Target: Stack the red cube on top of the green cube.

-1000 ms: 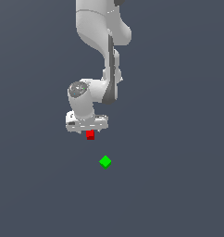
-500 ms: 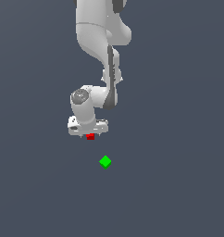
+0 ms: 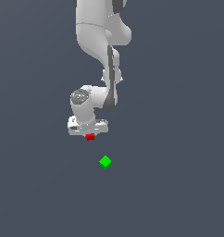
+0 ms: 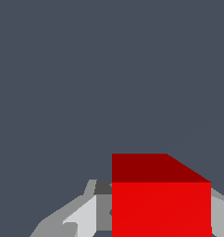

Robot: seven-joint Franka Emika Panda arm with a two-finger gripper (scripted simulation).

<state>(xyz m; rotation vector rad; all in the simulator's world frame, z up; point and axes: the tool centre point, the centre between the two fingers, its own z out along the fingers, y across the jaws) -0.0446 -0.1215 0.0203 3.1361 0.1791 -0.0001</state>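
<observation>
The red cube (image 3: 90, 137) sits on the floor between the fingers of my white gripper (image 3: 88, 134), which has come down over it and hides its upper part. In the wrist view the red cube (image 4: 160, 199) fills the space between the two fingers (image 4: 86, 217), and no floor shows between the cube and either finger. The gripper looks shut on it. The green cube (image 3: 105, 162) lies corner-on as a diamond, apart from the gripper, nearer the camera and towards the exterior view's right. It is out of the wrist view.
Plain dark grey floor (image 3: 178, 185) all around. The white arm (image 3: 95, 37) rises above the gripper to the top of the exterior view.
The gripper has come down a little over the red cube, so less of the cube shows. Neither cube has moved.
</observation>
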